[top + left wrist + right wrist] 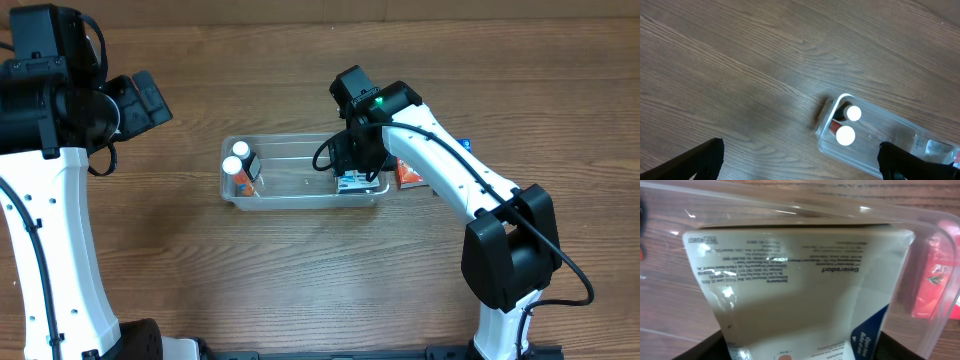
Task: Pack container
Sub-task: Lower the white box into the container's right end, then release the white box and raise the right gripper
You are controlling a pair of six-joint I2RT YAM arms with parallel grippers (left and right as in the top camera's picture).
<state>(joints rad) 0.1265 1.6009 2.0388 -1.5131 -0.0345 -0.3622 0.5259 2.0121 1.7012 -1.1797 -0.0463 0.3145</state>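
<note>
The clear plastic container (300, 199) lies mid-table; it also shows in the left wrist view (867, 152) and the right wrist view (925, 227). Two white-capped bottles (238, 158) stand at its left end and show in the left wrist view (849, 125). My right gripper (352, 170) is down inside the container's right end, letting go of a white and blue printed box (790, 280), which the overhead view also shows (352, 184). My left gripper (800, 162) (150, 100) is open and empty, high above the table to the left of the container.
An orange-red box (407, 176) lies on the table just outside the container's right end; it shows through the wall in the right wrist view (936, 280). Bare wooden table surrounds the container.
</note>
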